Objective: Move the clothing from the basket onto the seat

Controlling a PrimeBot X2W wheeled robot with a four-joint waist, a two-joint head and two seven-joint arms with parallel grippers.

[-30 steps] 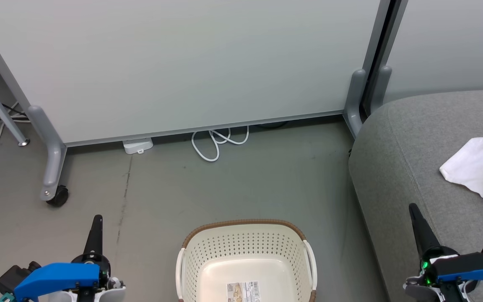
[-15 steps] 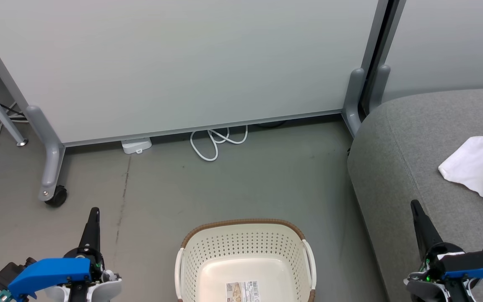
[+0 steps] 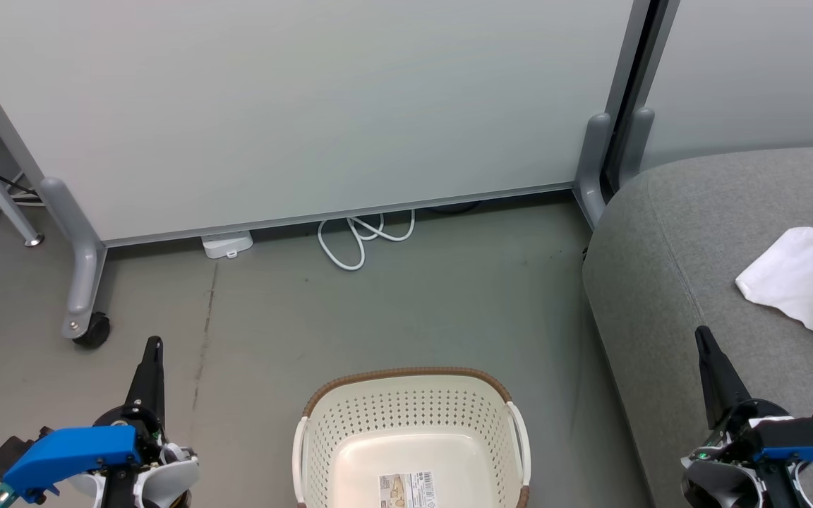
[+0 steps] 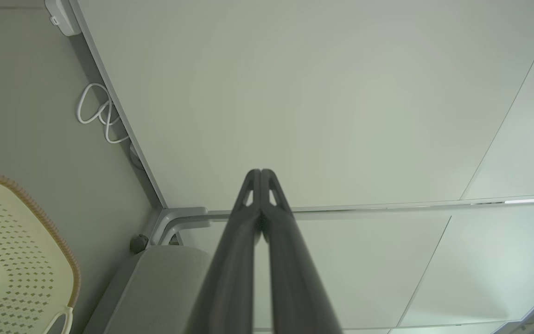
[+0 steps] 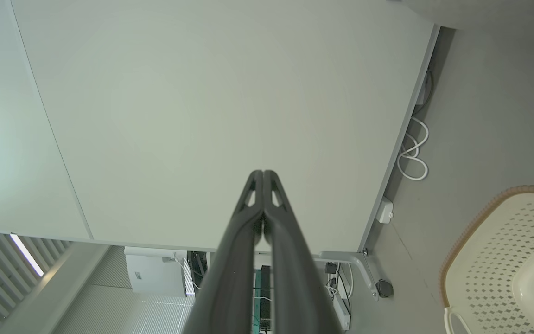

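The clothing (image 3: 798, 282), a white piece with red stripes at its hem and a bright red one bunched against it, lies on the seat (image 3: 660, 282) at the right edge of the head view, partly cut off by the frame. The grey seat stands just to the right of the basket (image 3: 410, 398), with a strip of floor (image 3: 378, 310) between them. The basket sits on the floor at the bottom centre, and its cream bottom is open to view with a paper label (image 3: 406, 489) lying on it. The right gripper (image 3: 699, 331) hovers over the front part of the seat, short of the clothing and apart from it, its two dark fingers (image 5: 241, 241) pressed together to a point and holding nothing. The left gripper (image 3: 154, 343) hangs over the floor well to the left of the basket, its fingers (image 4: 241, 232) likewise pinched tight with nothing between them. Behind the basket stands a pale partition panel (image 3: 308, 106) on grey legs, one with a black caster (image 3: 89, 329). A looped white cable (image 3: 360, 243) and a small white box (image 3: 226, 245) lie at its foot.
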